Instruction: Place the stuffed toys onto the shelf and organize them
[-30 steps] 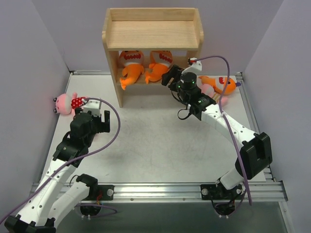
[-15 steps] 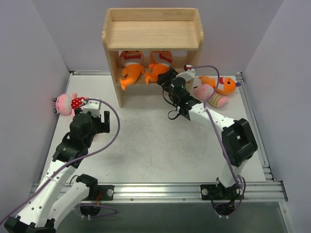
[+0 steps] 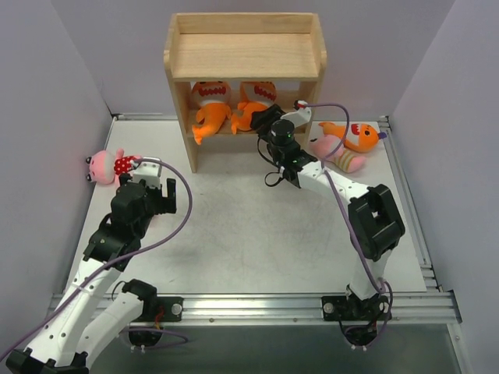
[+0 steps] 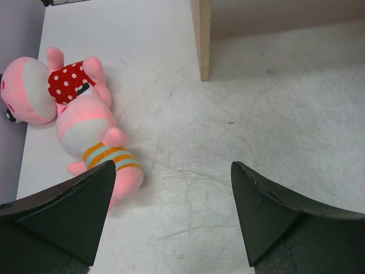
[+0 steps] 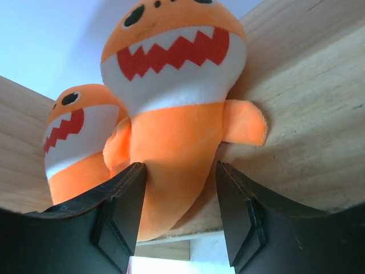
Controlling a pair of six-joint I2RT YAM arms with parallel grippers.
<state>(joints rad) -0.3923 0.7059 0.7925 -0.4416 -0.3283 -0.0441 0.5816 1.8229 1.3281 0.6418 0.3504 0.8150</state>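
The right gripper (image 5: 179, 171) has its fingers apart on both sides of the tail of an orange fish (image 5: 171, 85) on the shelf (image 5: 296, 114); whether they press it, one cannot tell. The fish's long axis runs away from the hand, mouth farthest. Only the left wrist view shows the striped doll (image 4: 91, 137) beside the widely parted left gripper (image 4: 173, 168), feet toward it
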